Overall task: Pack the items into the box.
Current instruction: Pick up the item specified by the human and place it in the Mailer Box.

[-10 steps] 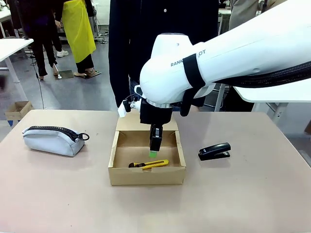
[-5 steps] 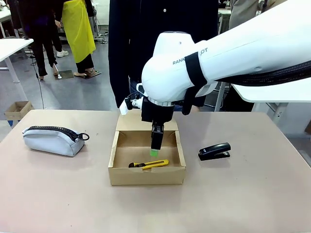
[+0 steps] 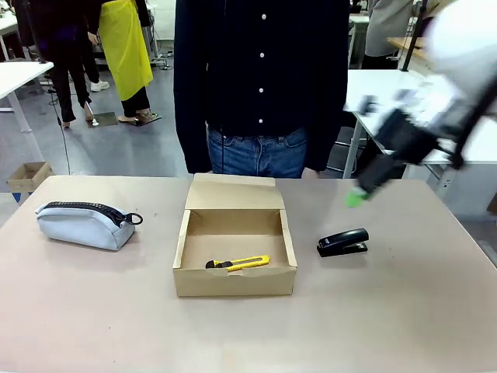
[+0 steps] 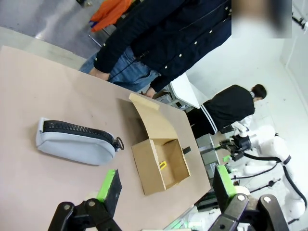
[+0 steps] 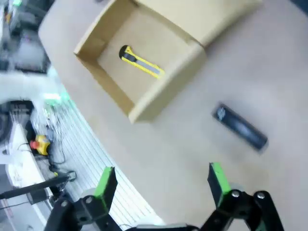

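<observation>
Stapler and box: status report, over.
Both open, empty: left gripper, right gripper. In the box: utility knife. Beside it on table: stapler, not yet packed. Nothing on or against stapler.

We identify this place as a robotics laboratory in an open workshop hall. In the near field stands a beige work table, and a white robot arm enters from the right. Beyond the table, a grey hard floor runs far back. White bench tables stand on it, one at far left and one at far right. A cardboard carton sits on the floor at left. One person stands at the work table's far edge. Other people stand farther back at left, one wearing a yellow apron. In the right wrist view, we note loose cables and a red button on a yellow base beside the table.
</observation>
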Controlling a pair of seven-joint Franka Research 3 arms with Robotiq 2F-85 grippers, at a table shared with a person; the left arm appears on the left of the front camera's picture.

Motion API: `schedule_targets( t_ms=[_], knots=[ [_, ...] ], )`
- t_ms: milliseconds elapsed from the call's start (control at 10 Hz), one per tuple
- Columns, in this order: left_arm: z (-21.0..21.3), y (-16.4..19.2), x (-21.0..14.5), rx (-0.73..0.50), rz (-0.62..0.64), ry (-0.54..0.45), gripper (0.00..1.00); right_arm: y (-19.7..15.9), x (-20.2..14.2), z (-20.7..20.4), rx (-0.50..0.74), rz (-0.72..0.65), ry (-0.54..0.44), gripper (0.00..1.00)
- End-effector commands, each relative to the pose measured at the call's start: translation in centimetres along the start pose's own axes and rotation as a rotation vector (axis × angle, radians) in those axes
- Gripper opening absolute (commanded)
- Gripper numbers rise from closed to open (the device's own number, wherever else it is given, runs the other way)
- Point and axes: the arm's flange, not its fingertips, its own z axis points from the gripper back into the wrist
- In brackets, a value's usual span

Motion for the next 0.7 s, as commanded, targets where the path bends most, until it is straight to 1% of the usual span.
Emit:
schedule_targets(
  t_ms=[0,100,200,300,400,500,600],
  knots=[
    [-0.1,0.0,0.1,-0.017,-0.017,-0.016,1.00,-4.2,-7.8,4.9,0.077,-0.345,-0.257,1.00],
    [-0.1,0.0,0.1,-0.017,-0.017,-0.016,1.00,-6.6,-12.0,6.6,0.144,-0.448,-0.371,1.00],
    [-0.1,0.0,0.1,-0.017,-0.017,-0.016,1.00,-8.6,-16.1,7.4,0.250,-0.492,-0.490,1.00],
    [-0.1,0.0,0.1,-0.017,-0.017,-0.016,1.00,-10.7,-20.2,7.4,0.312,-0.646,-0.582,1.00],
    [-0.1,0.0,0.1,-0.017,-0.017,-0.016,1.00,-12.3,-23.2,7.0,0.412,-0.791,-0.651,1.00],
    [-0.1,0.0,0.1,-0.017,-0.017,-0.016,1.00,-13.4,-25.4,6.2,0.457,-0.886,-0.715,1.00],
    [-0.1,0.0,0.1,-0.017,-0.017,-0.016,1.00,-14.0,-26.4,5.3,0.494,-0.917,-0.722,1.00]
  ],
)
